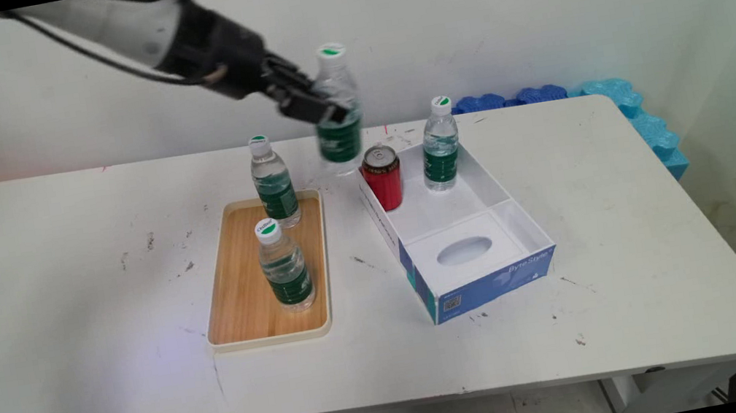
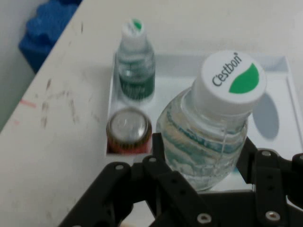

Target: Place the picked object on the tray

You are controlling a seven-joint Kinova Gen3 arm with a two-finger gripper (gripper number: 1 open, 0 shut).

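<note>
Black two-finger gripper [image 1: 323, 106], on the white arm reaching in from upper left, clenched round a clear plastic water bottle with green label and white-and-green cap [image 1: 336, 104]. Held upright, clear of the white table [image 1: 58, 300], above its far middle, just left of the box's far left corner. In the hand view, same held bottle [image 2: 208, 142] close up between the fingers [image 2: 158, 156], cap lettered "Cestbon", liquid inside visible.

Below and to the right, an open white cardboard box with blue printed front wall [image 1: 491, 286], holding a red drink can with silver top [image 1: 383, 176] in its far left corner and a second clear green-labelled water bottle [image 1: 440, 145] upright in the far part, a little apart from the can. Oval cut-out in the box's near inner panel. Seen from the hand camera, can [image 2: 129, 130] and boxed bottle [image 2: 135, 64] close together, beside the held one.

Left of the box, a rectangular tray with wooden floor and cream rim [image 1: 242, 341], carrying two more upright bottles: far tray bottle [image 1: 274, 184] and near tray bottle [image 1: 284, 268].

Blue foam pieces [image 1: 625, 103] at the table's far right edge against the wall.
</note>
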